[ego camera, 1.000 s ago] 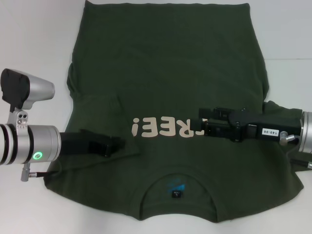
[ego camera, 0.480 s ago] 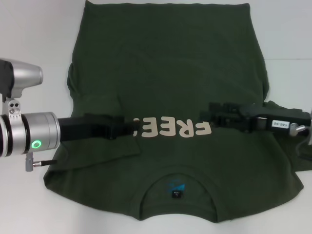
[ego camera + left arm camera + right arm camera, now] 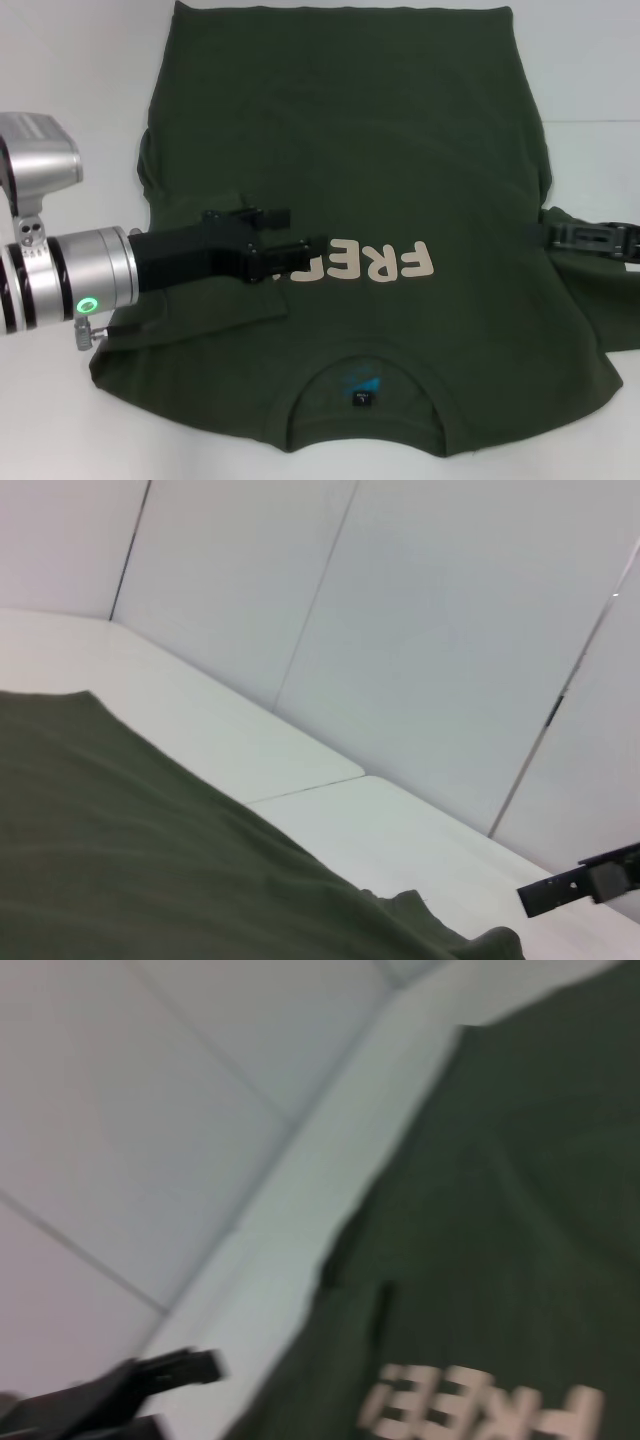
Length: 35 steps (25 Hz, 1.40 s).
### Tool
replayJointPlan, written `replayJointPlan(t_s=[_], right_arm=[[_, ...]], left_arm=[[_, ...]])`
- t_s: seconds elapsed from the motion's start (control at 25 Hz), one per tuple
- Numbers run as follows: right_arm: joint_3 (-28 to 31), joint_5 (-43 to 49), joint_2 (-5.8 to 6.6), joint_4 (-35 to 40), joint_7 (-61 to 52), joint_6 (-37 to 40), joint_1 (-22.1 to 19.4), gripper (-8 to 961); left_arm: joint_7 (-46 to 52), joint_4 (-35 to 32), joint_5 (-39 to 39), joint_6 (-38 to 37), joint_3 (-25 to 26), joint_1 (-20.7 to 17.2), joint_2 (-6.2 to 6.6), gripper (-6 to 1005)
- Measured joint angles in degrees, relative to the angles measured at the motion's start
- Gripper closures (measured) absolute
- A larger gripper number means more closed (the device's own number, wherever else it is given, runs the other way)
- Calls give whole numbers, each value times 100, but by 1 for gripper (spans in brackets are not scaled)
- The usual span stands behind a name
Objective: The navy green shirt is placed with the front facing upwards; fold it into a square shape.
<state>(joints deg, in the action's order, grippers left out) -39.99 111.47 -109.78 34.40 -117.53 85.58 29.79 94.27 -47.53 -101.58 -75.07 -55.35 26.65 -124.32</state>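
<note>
The navy green shirt lies flat on the white table, front up, collar nearest the robot w/ a blue mark inside. Left claw reaches in over the chest, its two prongs spread apart and released, holding nothing; its tip covers the end of the cream lettering, which runs off to its right. Right claw sits well apart, over the shirt's far sleeve edge; it's open. Hem lies beyond both claws.
</note>
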Motion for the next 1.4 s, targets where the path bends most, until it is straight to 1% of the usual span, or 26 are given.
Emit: replayJointPlan(t_s=[0.12,0.28,0.44,0.68,0.84,1.0,1.24,1.4], right_arm=[[23,108,110,129,-253,-49,-131,238],[201,248,214,190,-471,-134,-232,240],[427,550,258,190,-755,-284,-251,242],[522,745,193,171,-1081,-904,-317,244],[509,771,181,137,-1310,-1280,-396,245],[560,974,157,130,-1483,-1427,-426,247],[575,1103,37,117,-1506,-1589,-430,249],[572,1111,0,66,-1483,-1753,-431,251]], left_arm=[[-527,147,56,-89,-3,10,5,236],[-1279,331,34,-339,-7,10,11,238],[-1932,452,-149,-623,-11,-11,21,240],[-2103,517,-225,-769,-11,-57,13,242],[-2121,541,-273,-827,-11,-48,26,243],[-2128,543,-361,-836,-11,-27,31,242],[-2133,543,-370,-793,-10,-20,31,243],[-2136,545,-371,-774,-5,-13,31,243]])
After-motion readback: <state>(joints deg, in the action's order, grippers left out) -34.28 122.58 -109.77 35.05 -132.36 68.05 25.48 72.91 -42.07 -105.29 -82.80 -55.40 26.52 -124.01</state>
